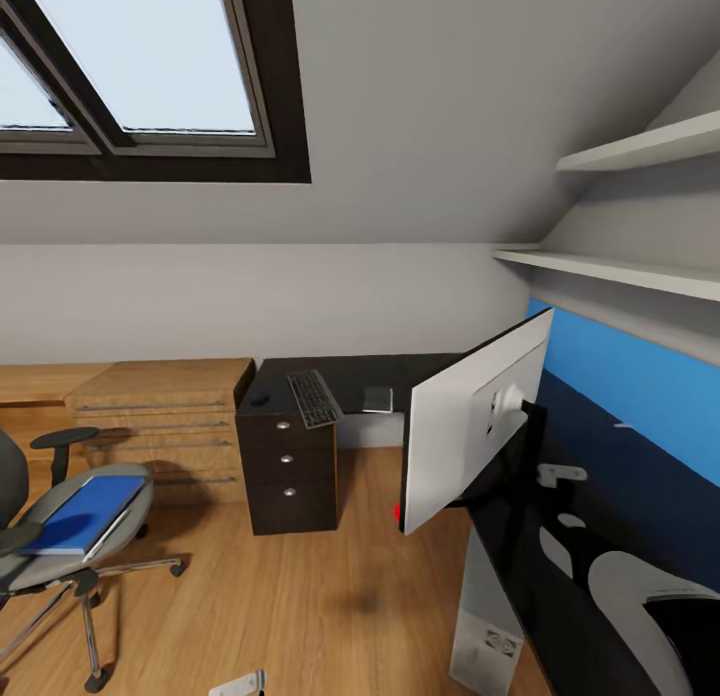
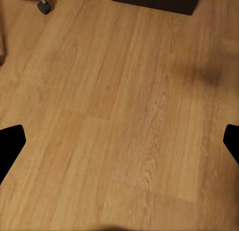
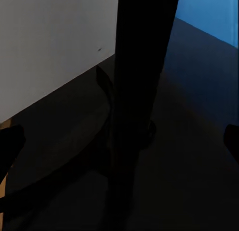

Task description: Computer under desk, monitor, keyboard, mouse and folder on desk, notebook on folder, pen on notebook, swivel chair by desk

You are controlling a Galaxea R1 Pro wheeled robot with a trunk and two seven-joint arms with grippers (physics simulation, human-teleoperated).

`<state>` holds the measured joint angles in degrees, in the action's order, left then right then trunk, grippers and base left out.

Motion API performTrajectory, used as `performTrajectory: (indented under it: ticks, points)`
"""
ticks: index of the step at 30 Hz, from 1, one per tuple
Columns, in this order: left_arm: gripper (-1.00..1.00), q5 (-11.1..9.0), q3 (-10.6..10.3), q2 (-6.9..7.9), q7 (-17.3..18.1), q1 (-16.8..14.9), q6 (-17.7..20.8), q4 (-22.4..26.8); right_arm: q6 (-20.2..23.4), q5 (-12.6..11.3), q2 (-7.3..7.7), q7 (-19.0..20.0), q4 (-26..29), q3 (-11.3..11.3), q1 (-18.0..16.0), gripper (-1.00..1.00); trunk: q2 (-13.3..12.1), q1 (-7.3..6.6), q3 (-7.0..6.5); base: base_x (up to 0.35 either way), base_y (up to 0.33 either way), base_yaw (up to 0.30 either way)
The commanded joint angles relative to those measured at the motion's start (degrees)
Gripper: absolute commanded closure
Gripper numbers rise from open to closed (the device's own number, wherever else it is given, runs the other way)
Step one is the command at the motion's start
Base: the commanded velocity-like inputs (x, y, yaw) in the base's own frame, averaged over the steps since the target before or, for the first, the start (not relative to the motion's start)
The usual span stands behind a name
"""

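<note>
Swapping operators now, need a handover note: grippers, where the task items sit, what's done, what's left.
Left gripper: open, empty, over bare wood floor.
Right gripper: open, empty, at the monitor's stand above the desk.
On the desk: monitor, turned with its silver back to the head camera; keyboard; mouse beside the keyboard.
Computer is on the floor under the desk edge.
Folder lies on the swivel chair, away from the desk.
Left: move the folder to the desk, stack notebook and pen, bring the chair over; probably regroup monitor and keyboard.
</note>
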<state>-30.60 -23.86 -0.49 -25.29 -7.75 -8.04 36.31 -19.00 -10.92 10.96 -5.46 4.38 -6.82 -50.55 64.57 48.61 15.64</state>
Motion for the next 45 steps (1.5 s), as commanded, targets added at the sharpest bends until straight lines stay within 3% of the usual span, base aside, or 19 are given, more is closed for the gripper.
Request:
performTrajectory:
  ticks: [1, 17, 25, 45]
  points:
    - [-1.0, -0.61, -0.41, 0.05, -0.37, -0.07, -0.4, -0.01, 0.14, -0.5, 0.03, -0.39, 0.01, -0.53, -0.04, -1.0, 0.05, 0.01, 0.07, 0.009, 0.012, 0.0]
    - [-1.0, -0.61, -0.4, 0.05, -0.45, -0.07, -0.38, -0.09, 1.6, -0.59, 0.89, -1.2, 0.37, -0.48, -0.08, -1.0, 0.05, 0.01, 0.07, 0.048, 0.046, 0.0]
    - [-1.0, -0.61, -0.46, 0.05, -0.43, -0.07, -0.4, -0.18, 1.68, -0.59, 2.03, -1.23, 0.44, 1.2, -0.07, -1.0, 0.05, 0.01, 0.07, 0.016, 0.003, 0.0]
    - [-1.0, -0.61, -0.54, 0.04, -0.48, -0.07, -0.4, -0.35, 1.61, -0.59, 2.55, -1.25, 0.45, 1.43, -0.07, -1.0, 0.05, 0.01, 0.07, 0.145, 0.0, 0.0]
